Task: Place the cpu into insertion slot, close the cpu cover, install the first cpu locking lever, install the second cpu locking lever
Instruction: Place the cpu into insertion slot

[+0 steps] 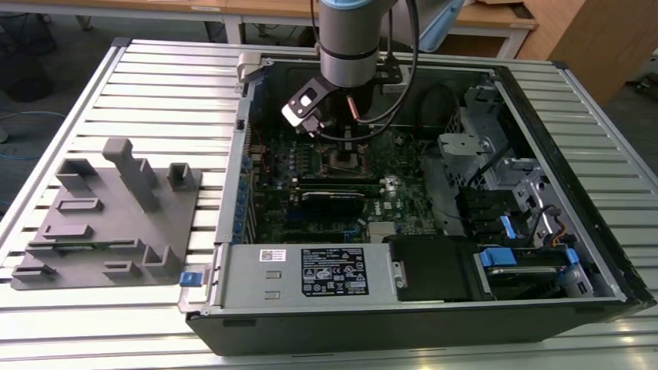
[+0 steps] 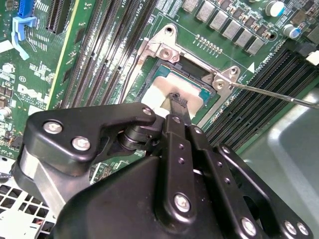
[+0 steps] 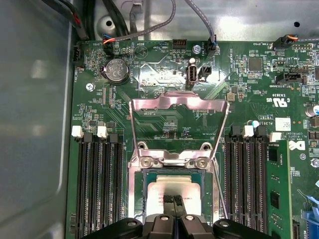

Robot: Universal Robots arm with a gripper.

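The cpu (image 3: 164, 184) is seen lying in the insertion slot (image 3: 145, 199), and the gripper (image 3: 174, 199), its tips pressed together, is held right at its top. The cpu cover (image 3: 179, 101) is tipped back open, so placing seems nearly done; to shut it, the gripper would have to be lifted away.

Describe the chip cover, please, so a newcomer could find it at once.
Inside the open computer case, find the green circuit board and the square socket between two banks of long black slots. The cover is the thin silver metal frame hinged at the socket's edge, swung open; alone among its neighbours, it has a large square window.
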